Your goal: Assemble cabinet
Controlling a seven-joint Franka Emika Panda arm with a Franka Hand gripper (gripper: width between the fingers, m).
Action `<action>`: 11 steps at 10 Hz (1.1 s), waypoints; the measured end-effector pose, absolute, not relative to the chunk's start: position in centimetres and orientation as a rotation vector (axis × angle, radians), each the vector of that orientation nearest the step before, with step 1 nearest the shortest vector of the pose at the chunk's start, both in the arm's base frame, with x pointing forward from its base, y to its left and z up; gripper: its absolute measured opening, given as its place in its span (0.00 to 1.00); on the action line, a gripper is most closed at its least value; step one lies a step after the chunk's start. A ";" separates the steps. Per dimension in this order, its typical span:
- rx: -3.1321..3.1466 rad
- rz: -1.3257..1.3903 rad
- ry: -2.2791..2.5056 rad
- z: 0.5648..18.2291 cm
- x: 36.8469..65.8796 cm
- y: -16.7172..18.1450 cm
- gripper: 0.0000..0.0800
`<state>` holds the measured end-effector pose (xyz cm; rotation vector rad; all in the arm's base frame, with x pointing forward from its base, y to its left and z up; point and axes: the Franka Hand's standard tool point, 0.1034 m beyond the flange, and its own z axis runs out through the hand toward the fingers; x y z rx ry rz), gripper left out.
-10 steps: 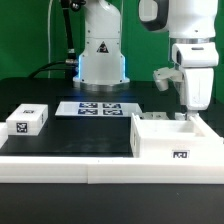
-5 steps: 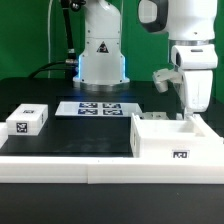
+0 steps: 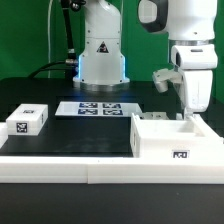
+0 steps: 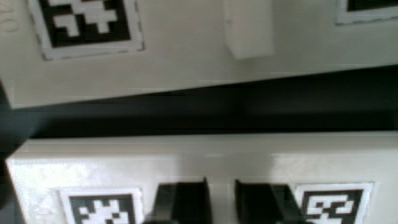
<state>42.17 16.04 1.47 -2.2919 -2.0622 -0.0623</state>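
The cabinet [image 3: 175, 140] is a large open white box with a marker tag on its front, at the exterior view's right. My gripper [image 3: 187, 116] reaches straight down behind its far wall, onto a white tagged piece, where the box hides the fingertips. In the wrist view the gripper [image 4: 214, 205] has its two dark fingers [image 4: 178, 205] close together, with a thin strip of that white piece [image 4: 196, 165] between them and a tag on either side. The jaws look shut on that piece.
A small white tagged block [image 3: 27, 121] lies at the exterior view's left. The marker board [image 3: 95, 108] lies in front of the white robot base [image 3: 101, 55]. A low white ledge [image 3: 60, 170] runs along the front. In the wrist view, another white tagged surface [image 4: 143, 50] lies across a dark gap.
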 end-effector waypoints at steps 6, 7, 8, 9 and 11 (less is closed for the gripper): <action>-2.316 -0.061 -2.101 5.3 43.1 13.6 0.08; -2.323 -0.057 -2.104 5.6 43.3 11.9 0.08; -2.343 -0.058 -2.086 5.8 43.4 10.9 0.08; -2.360 -0.056 -2.070 5.9 43.3 10.2 0.08; -2.381 -0.056 -2.049 6.2 43.1 9.9 0.08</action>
